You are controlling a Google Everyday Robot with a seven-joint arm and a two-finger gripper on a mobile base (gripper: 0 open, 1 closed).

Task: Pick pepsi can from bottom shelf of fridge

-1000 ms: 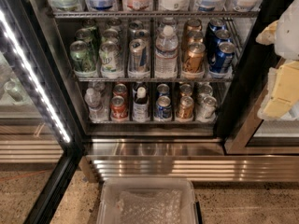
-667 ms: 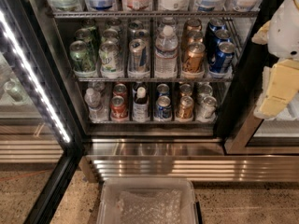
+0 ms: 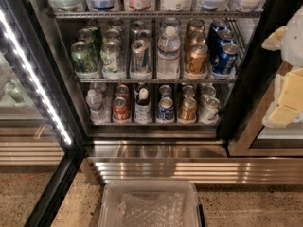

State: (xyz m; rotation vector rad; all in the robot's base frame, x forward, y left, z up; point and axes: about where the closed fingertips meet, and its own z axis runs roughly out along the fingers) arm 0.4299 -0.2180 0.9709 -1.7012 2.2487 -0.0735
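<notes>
— Blue and silver, fourth lane from the left edge of the bottom shelf [image 3: 151,123]: that's the pepsi can [image 3: 165,109]. It stands upright at the front rail, with a second blue can right behind it.
— Neighbours?
— A dark bottle [image 3: 142,104] is just beside it on the left and a bronze can [image 3: 188,109] on the right. The red can [image 3: 120,109] is one lane past the bottle. A water bottle [image 3: 94,103] sits at the left end, a silver can [image 3: 209,109] at the right end.
— And the gripper [image 3: 288,98]?
— Cream and white, at the right edge of the view. It is outside the fridge [image 3: 239,93], past the black right frame, level with the middle rack and well apart from the pepsi can.
— Spread or closed?
— Spread.
— Anything else?
— The door stands wide on the left, its light strip [image 3: 38,93] lit. A clear tub [image 3: 150,183] sits on the floor below the ribbed base
</notes>
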